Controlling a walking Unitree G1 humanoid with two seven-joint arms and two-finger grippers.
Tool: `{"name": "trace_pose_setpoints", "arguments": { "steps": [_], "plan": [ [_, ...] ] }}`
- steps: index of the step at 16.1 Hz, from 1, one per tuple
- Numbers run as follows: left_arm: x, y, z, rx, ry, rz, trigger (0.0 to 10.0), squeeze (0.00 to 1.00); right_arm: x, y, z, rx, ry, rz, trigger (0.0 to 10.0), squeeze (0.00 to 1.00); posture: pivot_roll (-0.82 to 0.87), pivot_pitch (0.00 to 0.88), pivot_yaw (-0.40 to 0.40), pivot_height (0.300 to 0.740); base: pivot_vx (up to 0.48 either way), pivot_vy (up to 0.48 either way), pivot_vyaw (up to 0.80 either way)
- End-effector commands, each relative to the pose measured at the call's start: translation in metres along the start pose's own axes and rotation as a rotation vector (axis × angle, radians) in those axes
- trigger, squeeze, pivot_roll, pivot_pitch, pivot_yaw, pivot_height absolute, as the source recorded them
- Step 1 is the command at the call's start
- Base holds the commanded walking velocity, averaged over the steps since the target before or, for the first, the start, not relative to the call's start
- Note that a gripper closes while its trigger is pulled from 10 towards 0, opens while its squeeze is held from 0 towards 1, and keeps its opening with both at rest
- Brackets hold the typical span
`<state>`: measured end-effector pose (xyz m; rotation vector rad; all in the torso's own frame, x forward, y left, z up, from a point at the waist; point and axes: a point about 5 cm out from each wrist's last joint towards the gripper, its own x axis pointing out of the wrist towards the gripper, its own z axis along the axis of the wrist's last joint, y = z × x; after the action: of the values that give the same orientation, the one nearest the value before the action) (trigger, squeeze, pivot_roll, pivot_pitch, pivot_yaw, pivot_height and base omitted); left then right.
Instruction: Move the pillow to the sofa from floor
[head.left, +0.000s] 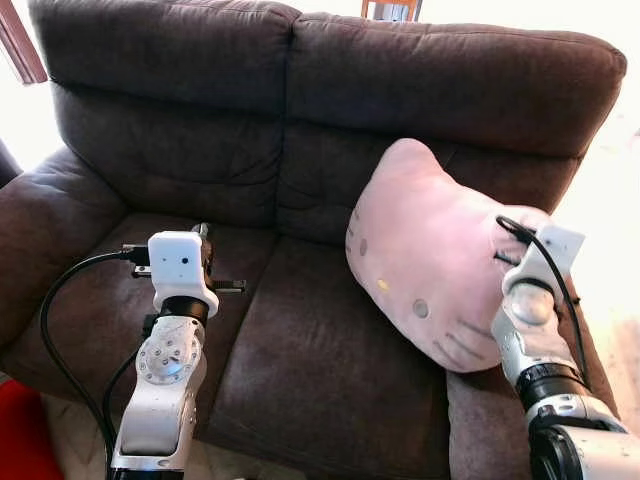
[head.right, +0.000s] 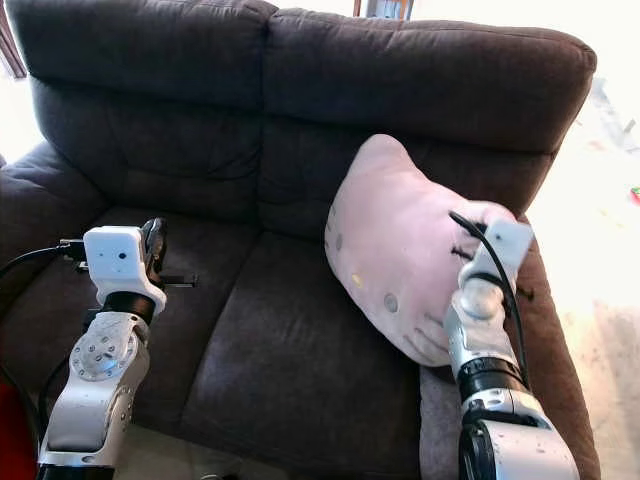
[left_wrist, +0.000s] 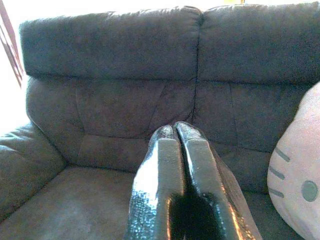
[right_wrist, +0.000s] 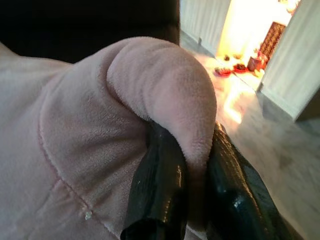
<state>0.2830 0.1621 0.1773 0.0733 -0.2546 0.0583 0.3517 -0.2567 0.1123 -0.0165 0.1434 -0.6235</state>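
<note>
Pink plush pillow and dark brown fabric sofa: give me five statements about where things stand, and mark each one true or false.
1. The pink plush cat-face pillow lies on the floor. False: it is up at the dark brown fabric sofa, over the seat on the robot's right.
2. The right gripper pinches a fold of the pillow between its fingers. True.
3. The left gripper holds the pillow too. False: its fingers are shut on nothing, over the left seat.
4. The pillow's face shows whisker lines. True.
5. A second pillow sits on the left seat cushion. False: nothing lies there.
</note>
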Motion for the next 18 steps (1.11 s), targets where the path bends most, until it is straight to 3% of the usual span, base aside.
{"name": "trace_pose_setpoints", "arguments": {
  "steps": [1,4,5,6,7,9,12,14,16,17,18],
  "plan": [
    [-0.002,0.001,0.0,0.007,0.005,-0.001,10.0,0.0,-0.004,-0.001,-0.013,-0.008,0.05,-0.008,10.0,0.0,0.07,0.108,-0.046,0.74,0.0,0.0,0.0],
    [-0.003,0.002,-0.001,0.0,0.017,0.0,10.0,0.0,-0.008,0.004,-0.019,0.0,0.075,0.03,10.0,0.0,0.07,0.121,-0.043,0.74,0.0,0.0,0.0],
    [-0.003,0.002,-0.003,-0.014,0.031,-0.003,10.0,0.0,-0.011,0.015,-0.022,0.022,0.095,0.122,10.0,0.0,0.07,0.123,-0.043,0.74,0.0,0.0,0.0],
    [-0.005,-0.001,-0.013,-0.053,0.081,-0.034,10.0,0.0,-0.014,0.025,-0.022,0.048,0.099,0.21,10.0,0.0,0.07,0.126,-0.042,0.74,0.0,0.0,0.0],
    [-0.01,0.004,-0.036,-0.023,0.139,-0.001,10.0,0.0,-0.02,0.037,-0.022,0.052,0.077,0.285,10.0,0.0,0.07,0.129,-0.043,0.74,0.0,0.0,0.0],
    [-0.013,0.012,-0.049,0.027,0.177,0.024,10.0,0.0,-0.026,0.047,-0.023,0.05,0.072,0.357,10.0,0.0,0.06,0.133,-0.044,0.74,0.0,0.0,0.0],
    [-0.009,0.019,-0.066,-0.005,0.258,0.047,10.0,0.0,-0.029,0.055,-0.024,0.059,0.076,0.405,10.0,0.0,0.07,0.135,-0.048,0.74,0.0,0.0,0.0],
    [-0.016,0.024,-0.099,-0.029,0.387,0.053,10.0,0.0,-0.03,0.057,-0.023,0.061,0.069,0.432,10.0,0.0,0.07,0.136,-0.048,0.74,0.0,0.0,0.0],
    [-0.037,0.027,-0.137,0.012,0.56,0.038,10.0,0.0,-0.029,0.055,-0.026,0.054,0.077,0.422,10.0,0.0,0.07,0.134,-0.047,0.74,0.0,0.0,0.0],
    [-0.04,0.027,-0.143,-0.002,0.587,0.033,10.0,0.0,-0.029,0.054,-0.026,0.053,0.08,0.418,10.0,0.0,0.07,0.134,-0.047,0.74,0.0,0.0,0.0],
    [-0.053,0.023,-0.16,0.02,0.671,-0.002,10.0,0.0,-0.029,0.052,-0.028,0.054,0.083,0.415,10.0,0.0,0.08,0.134,-0.045,0.74,0.0,0.0,0.0]
  ]
}}
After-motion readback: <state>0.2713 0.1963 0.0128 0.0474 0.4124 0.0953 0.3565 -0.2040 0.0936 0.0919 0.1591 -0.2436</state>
